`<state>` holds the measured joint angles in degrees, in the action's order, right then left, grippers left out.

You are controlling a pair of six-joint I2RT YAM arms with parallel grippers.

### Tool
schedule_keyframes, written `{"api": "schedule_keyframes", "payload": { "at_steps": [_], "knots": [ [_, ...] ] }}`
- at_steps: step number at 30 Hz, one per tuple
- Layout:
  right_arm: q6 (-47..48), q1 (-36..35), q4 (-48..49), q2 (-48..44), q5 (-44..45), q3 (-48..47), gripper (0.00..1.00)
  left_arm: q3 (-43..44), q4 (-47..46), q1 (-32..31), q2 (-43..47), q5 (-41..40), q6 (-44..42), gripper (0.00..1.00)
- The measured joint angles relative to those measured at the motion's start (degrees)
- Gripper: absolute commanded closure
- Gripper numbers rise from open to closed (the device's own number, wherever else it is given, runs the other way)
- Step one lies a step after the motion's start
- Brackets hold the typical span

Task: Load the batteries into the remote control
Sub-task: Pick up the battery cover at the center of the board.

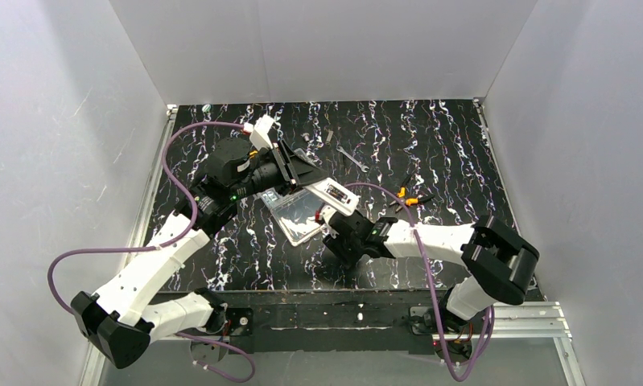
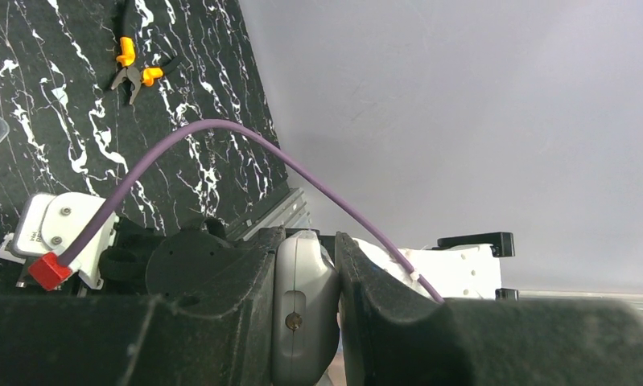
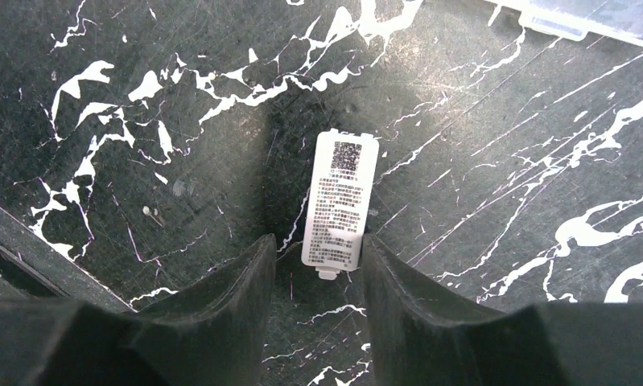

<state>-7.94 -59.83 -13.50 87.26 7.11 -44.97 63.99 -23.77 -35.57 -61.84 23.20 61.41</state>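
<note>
- Above the middle of the table (image 1: 430, 145), the remote control (image 1: 335, 195) is hanging in the air, tilted, with its dark recess facing up.
- The left gripper (image 1: 311, 180) is clamping one end of the remote control, its jaws closed tight on the white body.
- The clear box (image 1: 298, 217) is lying on the table just beneath the remote control.
- The right gripper (image 3: 316, 265) is hovering low over the table with its jaws partly open, gripping nothing.
- A white labelled cover (image 3: 340, 197) is lying flat on the table, its near end sitting between the right fingers (image 3: 237, 297). One finger is standing clear of it. Whether the other is touching its edge cannot be told.
- Orange-handled pliers (image 1: 406, 197) are lying well apart, to the right.
</note>
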Motion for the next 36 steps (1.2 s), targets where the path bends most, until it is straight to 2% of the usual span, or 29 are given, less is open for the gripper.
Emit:
{"api": "schedule_keyframes", "payload": {
  "at_steps": [7, 26, 31, 36],
  "knots": [
    [-1.03, -0.2, -1.16, 0.87, 0.52, -1.16, 0.58, 0.0, -0.85, 0.0, -0.66, 0.13, 0.44, 1.0],
    [-11.15, 1.2, -2.67, -1.99, 6.67, -0.5, 0.66, 0.0, -3.37, 0.0, -2.03, 0.2, 3.02, 1.0],
    [-14.51, 5.81, -3.02, -6.01, 6.73, 2.21, 0.68, 0.0, -4.22, 0.22, -2.01, 0.2, 3.26, 1.0],
    [-18.78, 15.41, -4.76, -12.33, 7.56, 4.11, 0.68, -0.31, -4.85, 0.26, -1.99, 0.15, 3.21, 1.0]
  ]
}}
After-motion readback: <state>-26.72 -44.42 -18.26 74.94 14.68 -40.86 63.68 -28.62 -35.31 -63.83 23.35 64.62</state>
